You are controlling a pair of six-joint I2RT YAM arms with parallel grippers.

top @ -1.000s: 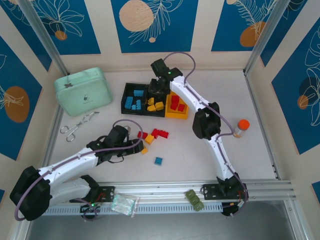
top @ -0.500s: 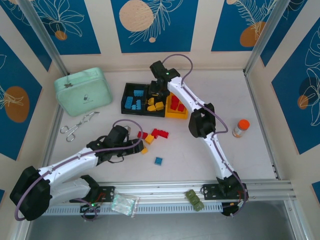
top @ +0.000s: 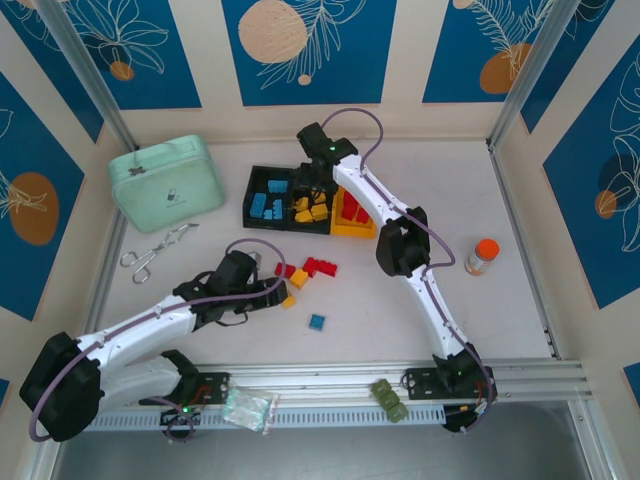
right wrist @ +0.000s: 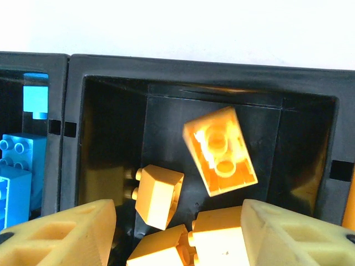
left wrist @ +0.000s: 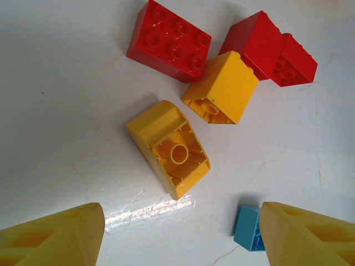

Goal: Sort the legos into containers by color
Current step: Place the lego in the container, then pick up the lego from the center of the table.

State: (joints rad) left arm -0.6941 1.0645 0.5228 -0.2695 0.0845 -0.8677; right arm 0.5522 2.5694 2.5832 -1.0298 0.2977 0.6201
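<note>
1. Containers: the containers point(top: 280, 226) stand in a row at the far middle of the counter point(top: 520, 310).
- The left black bin point(top: 247, 205) holds blue bricks point(top: 268, 203).
- The middle black bin point(right wrist: 111, 127) holds yellow bricks point(right wrist: 221, 149).
- The yellow bin point(top: 352, 232) at the right end holds red bricks point(top: 352, 208).

2. Right gripper: the right gripper point(right wrist: 177, 213) hangs over the middle black bin. Its jaws are spread apart with nothing between them. The yellow bricks lie on the bin floor below.

3. Left gripper: the left gripper point(left wrist: 182, 213) hovers over the loose legos point(top: 305, 275) on the counter, nearer than the containers. Its jaws are spread wide and grip nothing.
- An upturned yellow brick point(left wrist: 169, 148) lies just beyond the fingers point(left wrist: 55, 235).
- A second yellow brick point(left wrist: 222, 88) touches a red brick point(left wrist: 269, 47).
- Another red brick point(left wrist: 169, 41) lies to their left.
- A blue brick point(left wrist: 248, 227) sits just beside the right-hand finger.

4. Other items:
- A mint-green case point(top: 167, 183) lies at the far left.
- Metal tongs point(top: 155, 252) lie near the case.
- An orange-capped bottle point(top: 482, 256) stands at the right.
</note>
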